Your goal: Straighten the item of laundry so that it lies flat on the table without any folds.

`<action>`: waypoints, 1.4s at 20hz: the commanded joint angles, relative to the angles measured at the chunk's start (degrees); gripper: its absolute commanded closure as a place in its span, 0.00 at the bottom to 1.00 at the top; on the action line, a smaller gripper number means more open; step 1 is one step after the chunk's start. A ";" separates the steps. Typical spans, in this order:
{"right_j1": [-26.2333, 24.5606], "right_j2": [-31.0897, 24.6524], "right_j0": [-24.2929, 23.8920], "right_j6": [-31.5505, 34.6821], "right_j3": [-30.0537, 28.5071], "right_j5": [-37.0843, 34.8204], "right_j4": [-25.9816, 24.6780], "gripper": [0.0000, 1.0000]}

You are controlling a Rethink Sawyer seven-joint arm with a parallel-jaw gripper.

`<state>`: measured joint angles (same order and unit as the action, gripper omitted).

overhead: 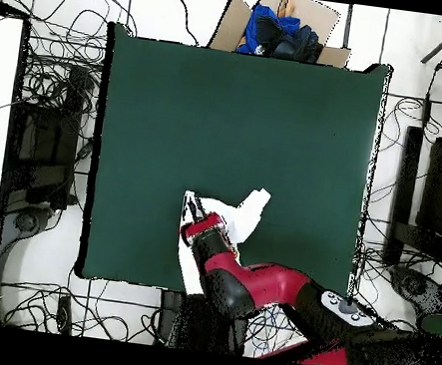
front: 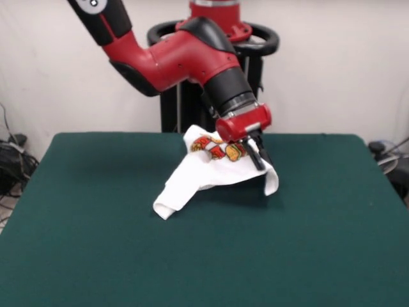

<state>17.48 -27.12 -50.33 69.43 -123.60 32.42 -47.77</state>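
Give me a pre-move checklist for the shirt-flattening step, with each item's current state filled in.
1. Gripper has hold of the shirt: ok; its tips are closed on raised cloth.
2. Shirt lying flat: not ok; it is bunched and folded, with one end lifted.
3. Print fully showing: not ok; only a patch of it shows.
4. Shirt fully on the table: not ok; part of it is held up off the table.
5. Open table around the shirt for spreading: ok; bare green on all sides but the back.
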 commanded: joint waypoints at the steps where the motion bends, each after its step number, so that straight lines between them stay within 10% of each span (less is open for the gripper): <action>1: -0.63 -6.54 -0.66 14.71 2.31 -0.25 -2.39 1.00; 28: -4.52 -8.96 0.45 14.56 5.47 -2.59 -6.40 1.00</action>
<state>16.24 -32.70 -51.52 69.43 -123.58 35.51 -51.26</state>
